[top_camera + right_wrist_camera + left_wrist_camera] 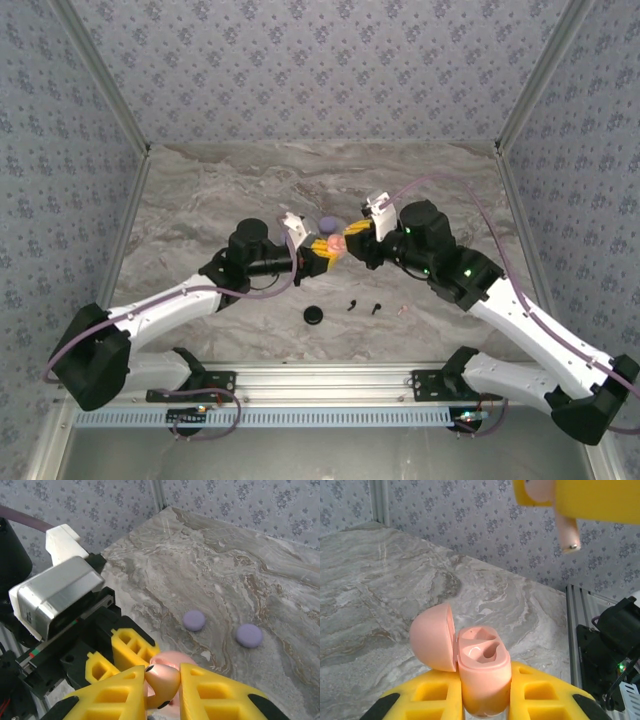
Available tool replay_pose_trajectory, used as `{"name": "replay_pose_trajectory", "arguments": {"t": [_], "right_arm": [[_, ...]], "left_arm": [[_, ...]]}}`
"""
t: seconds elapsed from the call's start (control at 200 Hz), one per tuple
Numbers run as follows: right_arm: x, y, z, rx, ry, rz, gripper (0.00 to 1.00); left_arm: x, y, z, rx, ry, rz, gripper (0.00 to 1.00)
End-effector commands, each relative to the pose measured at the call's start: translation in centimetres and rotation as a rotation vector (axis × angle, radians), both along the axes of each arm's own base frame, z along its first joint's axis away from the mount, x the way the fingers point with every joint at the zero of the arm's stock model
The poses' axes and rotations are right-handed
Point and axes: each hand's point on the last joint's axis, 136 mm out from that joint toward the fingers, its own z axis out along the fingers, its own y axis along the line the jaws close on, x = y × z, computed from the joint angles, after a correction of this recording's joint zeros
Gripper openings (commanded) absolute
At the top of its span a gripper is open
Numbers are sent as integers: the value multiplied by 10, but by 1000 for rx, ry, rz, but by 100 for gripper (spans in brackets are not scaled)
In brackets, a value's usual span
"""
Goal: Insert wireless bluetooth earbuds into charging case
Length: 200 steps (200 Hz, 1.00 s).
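My left gripper [485, 687] is clamped round the pale pink, rounded plastic charging case [482, 655], held up off the grey marbled table [380, 595] with its lid swung open and both sockets looking empty. My right gripper [162, 675] pinches a pale pink stemmed earbud [566, 530], poised above and off to one side of the case. So this is the seating step: I'd say the next move is to bring that stem over a socket, square it up and lower it straight in before letting go.
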Motion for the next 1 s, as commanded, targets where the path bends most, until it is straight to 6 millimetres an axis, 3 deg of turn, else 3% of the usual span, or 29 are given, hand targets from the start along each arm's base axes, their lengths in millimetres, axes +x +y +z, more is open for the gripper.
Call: {"name": "replay_pose_trajectory", "arguments": {"t": [0.0, 0.42, 0.994], "right_arm": [[2, 6, 6, -47, -39, 33, 22], [13, 10, -22, -119, -11, 18, 22], [9, 10, -51, -147, 51, 16, 22]], "left_arm": [[-2, -9, 27, -52, -54, -44, 0], [-3, -11, 30, -57, -59, -48, 0], [-2, -11, 36, -71, -64, -42, 0]]}}
